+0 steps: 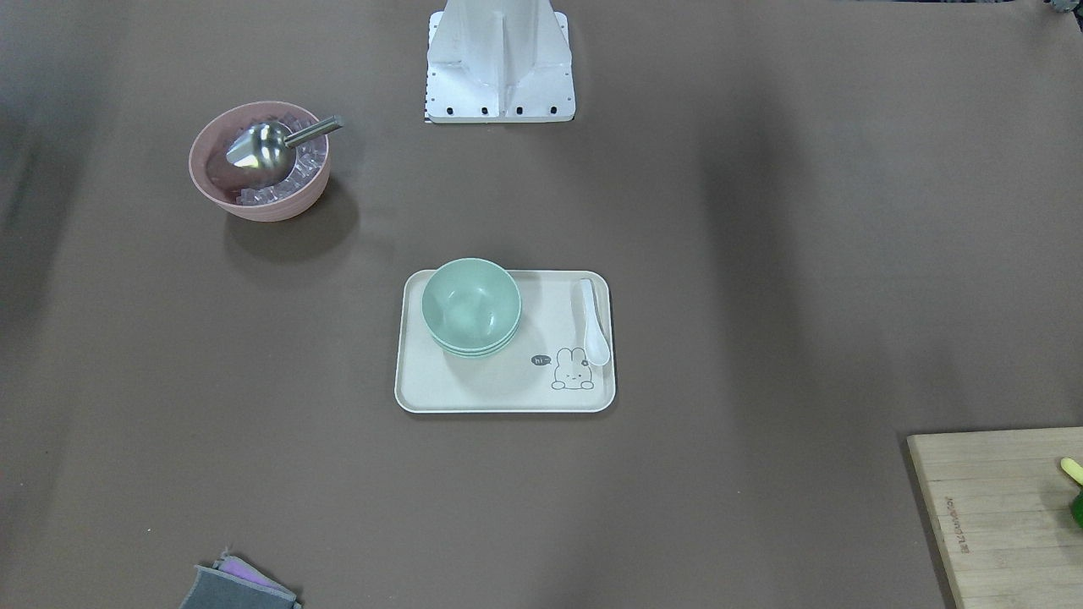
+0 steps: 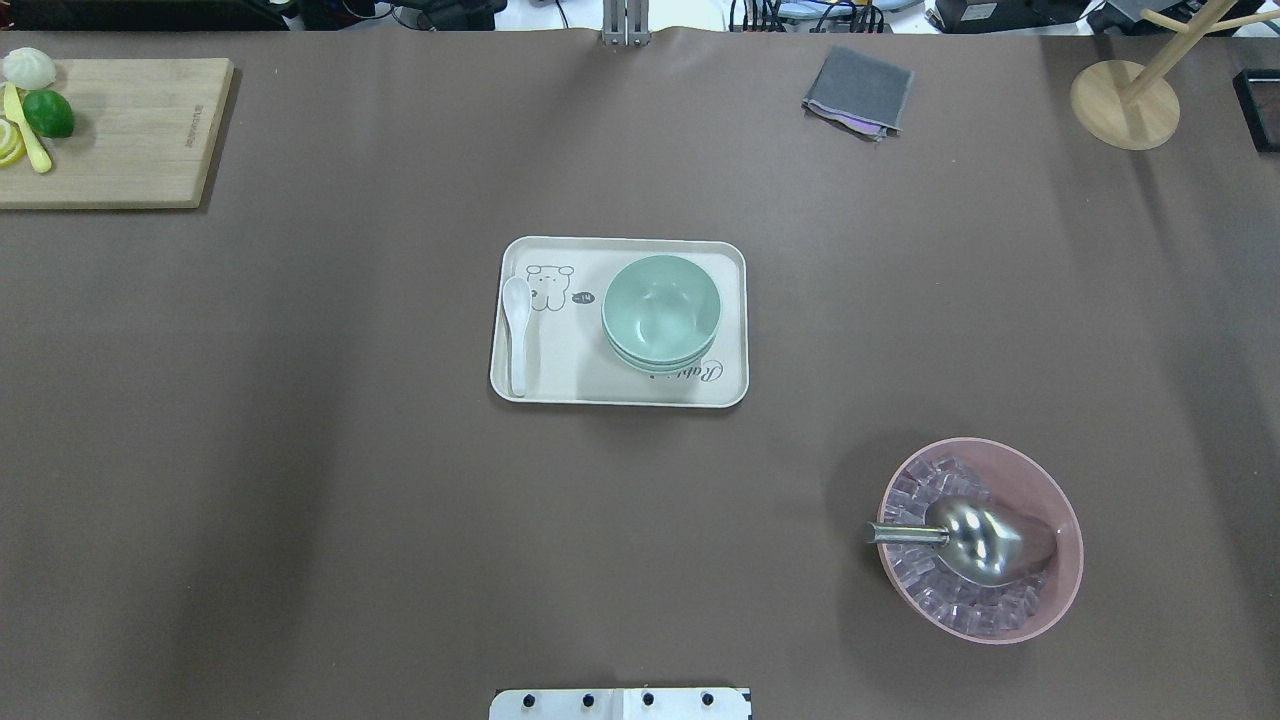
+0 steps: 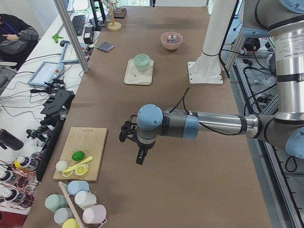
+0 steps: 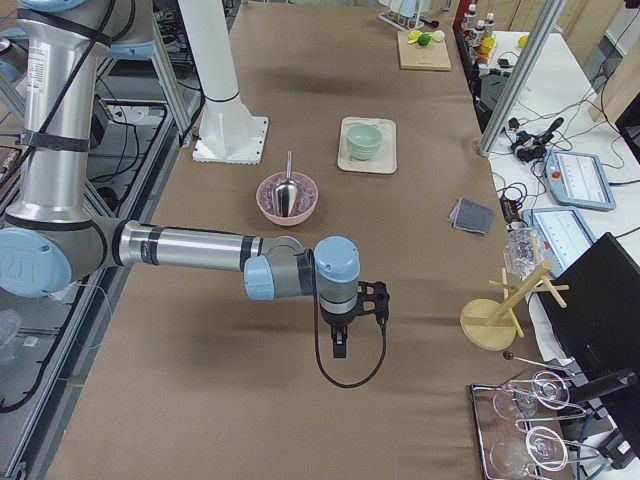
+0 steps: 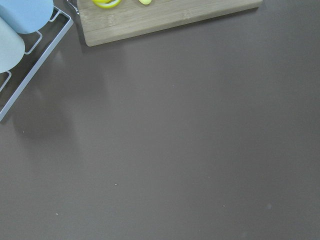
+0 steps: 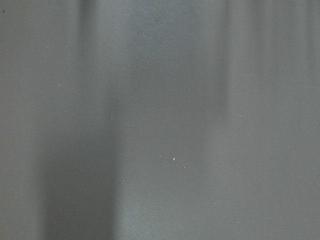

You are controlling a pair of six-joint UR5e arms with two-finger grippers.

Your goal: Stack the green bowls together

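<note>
The green bowls (image 1: 471, 306) sit nested in one stack on the cream tray (image 1: 508, 391) at the table's middle, also in the overhead view (image 2: 661, 313) and small in both side views (image 3: 141, 61) (image 4: 364, 140). My left gripper (image 3: 141, 159) shows only in the exterior left view, hanging over bare table near the cutting board, far from the tray. My right gripper (image 4: 341, 346) shows in the exterior right view, over bare table beyond the pink bowl. I cannot tell whether either is open or shut. Neither holds anything that I can see.
A white spoon (image 2: 517, 330) lies on the tray (image 2: 560, 385). A pink bowl (image 2: 1066, 520) of ice with a metal scoop (image 2: 985, 540) stands on my right. A cutting board (image 2: 120, 130) with lime and lemon, a grey cloth (image 2: 858, 92) and a wooden stand (image 2: 1125, 100) line the far edge.
</note>
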